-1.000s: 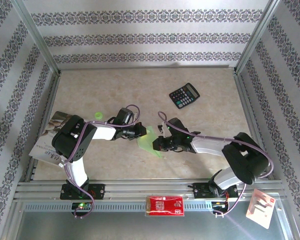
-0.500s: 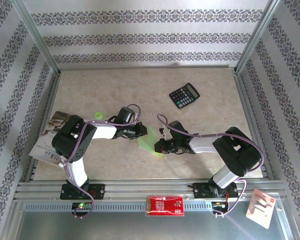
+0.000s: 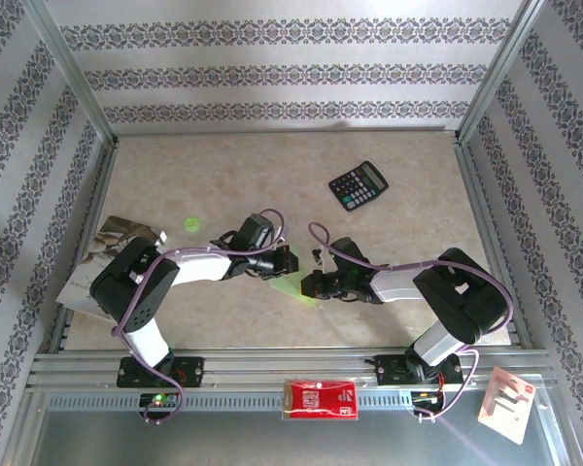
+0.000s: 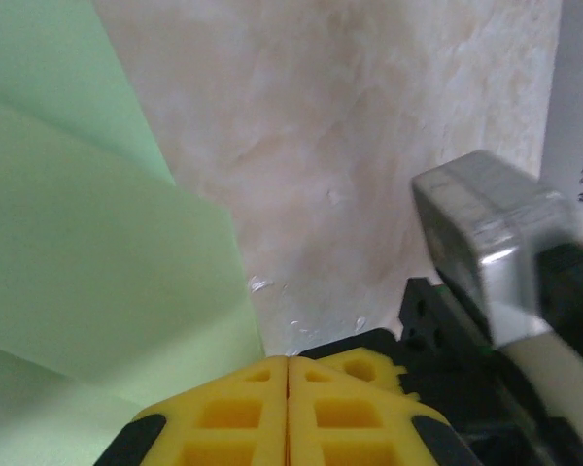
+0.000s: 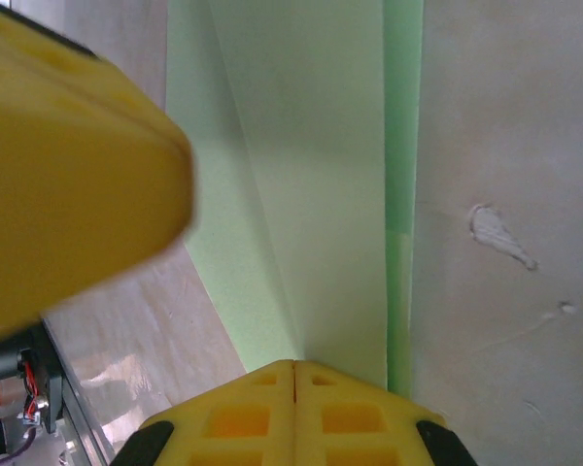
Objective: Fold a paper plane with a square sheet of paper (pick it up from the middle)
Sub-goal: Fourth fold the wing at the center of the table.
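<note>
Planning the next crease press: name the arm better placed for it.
Probably right. The right gripper, shut, is over the folded green paper, in line with its crease; the left gripper, shut, sits at its edge.

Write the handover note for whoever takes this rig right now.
Left gripper: shut, tip at the edge of the paper. I cannot tell whether it pinches it.
Right gripper: shut, tip against the folded paper, facing the left gripper. Grip equally unclear.
Paper: lying on the table, between the two grippers.
Done: several folds, with overlapping layers and a long crease.
Left: no finished plane shows yet. Probably complete the folds, press the creases, then let go.
</note>
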Available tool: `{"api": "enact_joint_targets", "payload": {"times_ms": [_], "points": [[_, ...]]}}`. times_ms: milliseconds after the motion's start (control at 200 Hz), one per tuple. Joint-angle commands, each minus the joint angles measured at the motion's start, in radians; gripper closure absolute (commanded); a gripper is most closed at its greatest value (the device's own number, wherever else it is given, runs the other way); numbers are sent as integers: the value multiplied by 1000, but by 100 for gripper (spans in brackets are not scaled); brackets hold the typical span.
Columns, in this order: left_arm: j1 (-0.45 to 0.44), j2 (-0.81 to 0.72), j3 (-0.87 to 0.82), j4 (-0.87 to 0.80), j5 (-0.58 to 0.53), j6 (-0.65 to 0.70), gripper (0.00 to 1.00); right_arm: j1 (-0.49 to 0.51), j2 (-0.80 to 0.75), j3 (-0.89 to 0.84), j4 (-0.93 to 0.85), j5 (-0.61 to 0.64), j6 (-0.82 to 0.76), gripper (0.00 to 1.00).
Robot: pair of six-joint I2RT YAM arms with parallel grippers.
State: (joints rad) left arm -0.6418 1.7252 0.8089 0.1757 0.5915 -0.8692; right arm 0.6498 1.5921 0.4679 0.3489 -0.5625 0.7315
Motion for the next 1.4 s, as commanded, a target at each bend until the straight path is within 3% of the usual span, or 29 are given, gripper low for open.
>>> {"api": "enact_joint_targets", "payload": {"times_ms": [0,495,849,1084,1394], "points": [[7,35,7,18,-5,-2,95,-4,40,-45,-124,43,4,100],[62,164,-27,-26,-65,88,100,2,5,-93,-193,8,17,100],[70,161,-33,-51,-88,100,100,73,-159,-222,-266,40,80,100],[70,152,-34,-59,-82,103,100,42,-311,-94,-319,48,73,100],[70,156,-25,-65,-74,102,100,6,-127,66,-225,43,13,100]]}}
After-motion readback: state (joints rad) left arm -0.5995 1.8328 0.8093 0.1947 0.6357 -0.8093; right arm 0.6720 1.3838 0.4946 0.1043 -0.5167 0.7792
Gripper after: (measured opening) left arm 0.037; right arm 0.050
